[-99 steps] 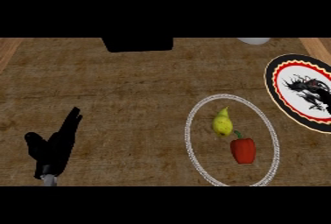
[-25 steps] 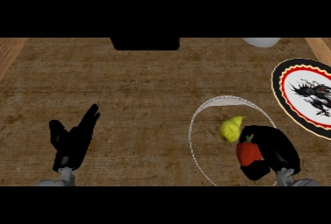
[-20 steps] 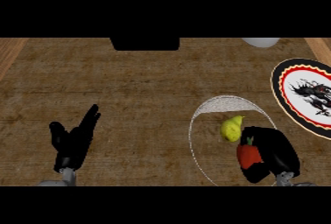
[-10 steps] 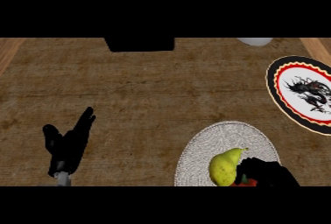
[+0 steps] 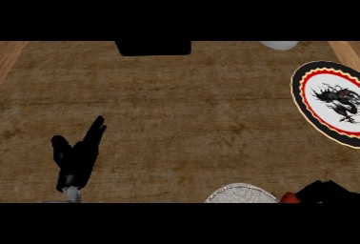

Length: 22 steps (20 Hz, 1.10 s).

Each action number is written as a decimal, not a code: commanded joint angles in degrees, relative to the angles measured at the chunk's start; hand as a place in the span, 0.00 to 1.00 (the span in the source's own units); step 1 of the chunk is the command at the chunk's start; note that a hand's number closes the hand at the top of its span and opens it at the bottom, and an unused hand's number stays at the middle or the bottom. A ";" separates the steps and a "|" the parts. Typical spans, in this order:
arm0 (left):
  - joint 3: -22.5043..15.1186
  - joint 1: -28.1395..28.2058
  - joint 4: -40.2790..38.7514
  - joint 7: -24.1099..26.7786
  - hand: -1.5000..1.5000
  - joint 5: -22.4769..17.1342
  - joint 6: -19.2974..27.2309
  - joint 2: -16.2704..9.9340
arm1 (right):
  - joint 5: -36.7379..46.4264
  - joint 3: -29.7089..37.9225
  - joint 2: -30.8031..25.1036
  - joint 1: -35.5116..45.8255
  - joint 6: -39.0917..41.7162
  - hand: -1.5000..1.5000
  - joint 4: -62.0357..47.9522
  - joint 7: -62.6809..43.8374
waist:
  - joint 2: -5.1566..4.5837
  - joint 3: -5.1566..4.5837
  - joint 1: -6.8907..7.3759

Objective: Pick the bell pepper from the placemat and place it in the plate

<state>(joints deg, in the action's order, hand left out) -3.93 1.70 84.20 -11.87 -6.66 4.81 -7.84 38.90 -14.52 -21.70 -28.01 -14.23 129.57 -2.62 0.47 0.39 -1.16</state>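
Note:
Only a sliver of the red bell pepper [image 5: 287, 198] shows at the lower edge, right of the pale round placemat [image 5: 240, 194], which is itself cut off there. My right hand [image 5: 329, 192] sits low at the lower right, its dark fingers curled against the pepper and mostly out of view. The plate [image 5: 305, 110], white with a black dragon and a red and black rim, lies at the right edge, well above that hand. My left hand [image 5: 77, 157] rests open at the lower left, fingers pointing up.
A black box [image 5: 153, 47] stands at the counter's far edge, with a white round object [image 5: 280, 45] to its right. Lighter wooden strips [image 5: 10, 57] run along the counter's left and right sides.
The placemat, the pepper and my right hand have slid down to the lower edge. The yellow fruit on the mat is no longer in view. The left hand stays open.

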 commanded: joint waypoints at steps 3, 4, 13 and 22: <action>-0.41 -1.33 0.16 -3.27 0.50 -0.68 -1.14 0.09 | -18.20 13.37 1.12 1.83 0.10 1.00 0.10 0.36 | -0.45 -0.32 0.61; -1.38 -0.45 -3.03 0.99 0.50 0.43 -1.21 1.63 | -19.88 15.97 1.32 4.74 -0.55 1.00 -6.39 2.65 | -0.57 -0.33 0.87; 0.45 -0.55 -4.92 2.02 0.50 -0.33 -2.91 0.93 | -30.65 31.64 -1.51 19.35 0.49 1.00 -32.46 16.17 | -0.62 -0.34 1.36; -2.63 -2.33 2.78 -5.53 0.50 1.24 -1.62 1.72 | -30.97 39.30 -9.73 43.47 -0.23 1.00 -70.28 28.25 | -0.94 -0.17 3.27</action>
<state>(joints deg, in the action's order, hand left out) -4.80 -0.29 84.34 -12.92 -5.34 3.51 -6.54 8.55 21.88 -28.93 7.79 -14.57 74.28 19.16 -0.10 0.40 1.49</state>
